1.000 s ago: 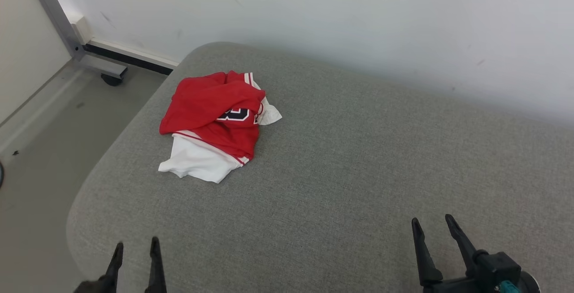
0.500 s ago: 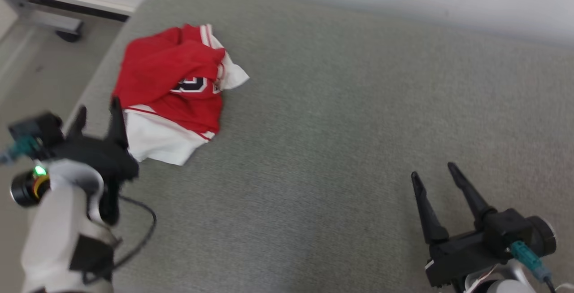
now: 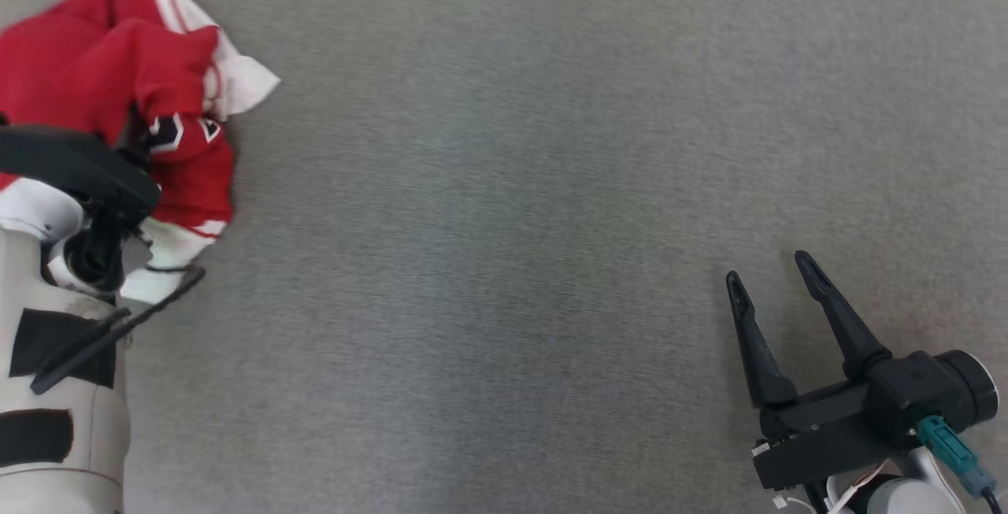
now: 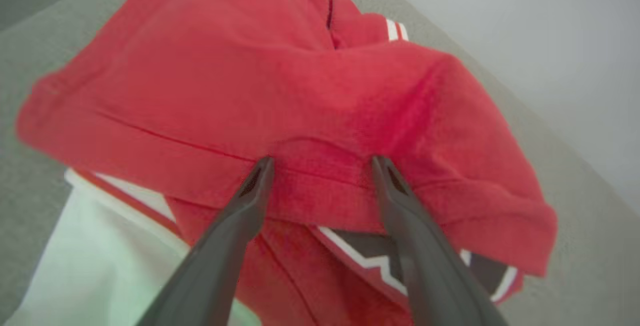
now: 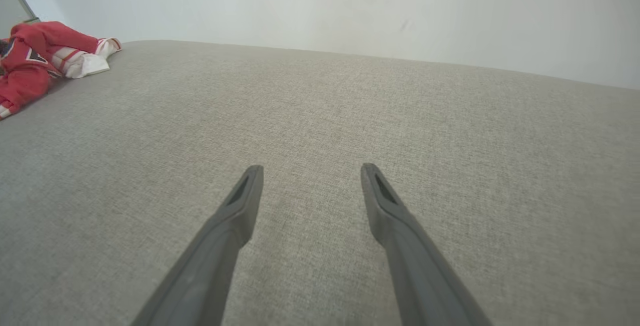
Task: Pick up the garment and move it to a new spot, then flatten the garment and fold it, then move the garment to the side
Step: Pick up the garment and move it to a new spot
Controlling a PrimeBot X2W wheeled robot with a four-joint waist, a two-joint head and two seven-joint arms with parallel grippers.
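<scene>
- Since a second ago the head camera has tipped down, so the garment's (image 3: 110,65) slide toward the upper left of the head view is the camera's doing. The real move is the left arm (image 3: 55,419), which has swung up from its rest place to the cloth.
- Head view: the red-and-white garment lies crumpled at the left edge of the grey cushion (image 3: 512,223), and the left arm's pale forearm and dark wrist cover its near side. The right gripper (image 3: 768,268) sits at the lower right, fingers spread wide and empty over bare cushion, well apart from the garment.
- Left wrist view: the left gripper (image 4: 322,161) is spread wide, its two tips at the hem of a raised red fold. Whether they touch it I cannot tell, and nothing is pinched yet.
- Right wrist view: the garment shows small at the far left, with a pale wall (image 5: 350,6) behind the cushion.
- Judgement: this is the first pick-up, with the reach about finished. The next move calls for nudging the tips around that fold, closing firmly on the cloth, then lifting.
</scene>
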